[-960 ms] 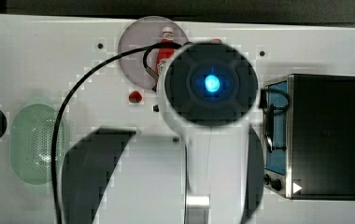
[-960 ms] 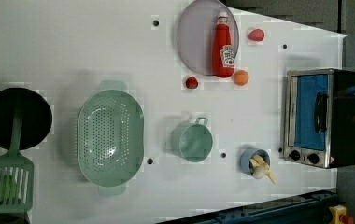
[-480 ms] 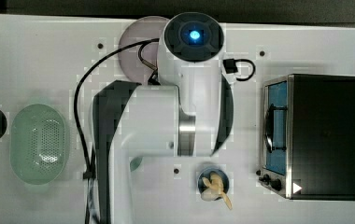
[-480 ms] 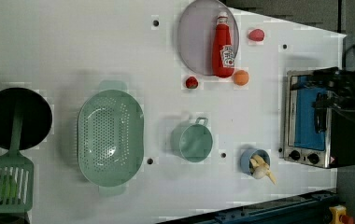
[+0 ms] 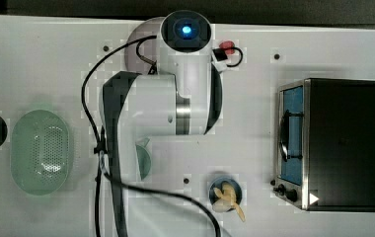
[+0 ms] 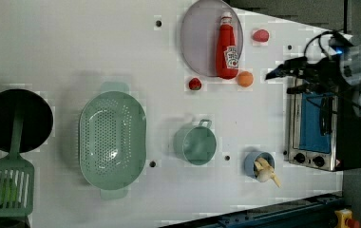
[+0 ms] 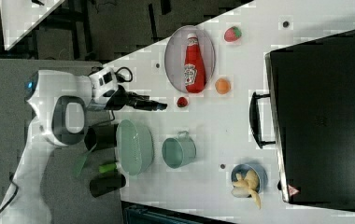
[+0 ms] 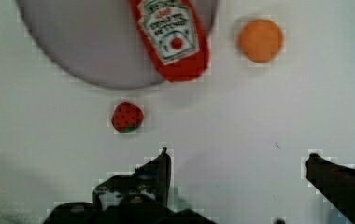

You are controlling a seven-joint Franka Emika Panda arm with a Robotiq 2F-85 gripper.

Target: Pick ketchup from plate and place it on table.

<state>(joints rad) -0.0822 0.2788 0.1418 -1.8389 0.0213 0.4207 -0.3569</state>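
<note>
1. Left view first: I see the ketchup [image 6: 227, 46] lying flat on the plate [image 6: 197, 42] in the upper middle of the frame, cap toward the top edge, its base near the plate's lower right rim. So the pick has not happened, and nothing of the task is done.

2. My claw [image 6: 283, 71] shows at the left view's right, above the toaster oven [image 6: 317, 128], well apart from the bottle and holding nothing. In the right view the claw [image 7: 154, 105] sits left of centre, pointing toward a strawberry [image 7: 182, 101] that lies just below the plate [image 7: 175, 56]; the ketchup [image 7: 193, 63] is further up and right.

3. Wrist view: the two dark fingertips [image 8: 162, 163] stand spread wide with bare white surface [image 8: 231, 140] between them. The ketchup [image 8: 173, 37] is at the upper middle of that picture, its base overhanging the plate's [image 8: 82, 51] edge, with the strawberry [image 8: 127, 116] and an orange [image 8: 260, 40] nearby on the surface.

4. Top view: the arm covers most of the plate [image 5: 141, 37], of which a sliver shows at upper centre.

5. My judgement of what is left: everything. I have to bring the claw over the bottle, lower it, pinch across the body, lift clear, and set the bottle down on open surface. I would watch the strawberry and the orange, both close to the bottle's base.
</note>
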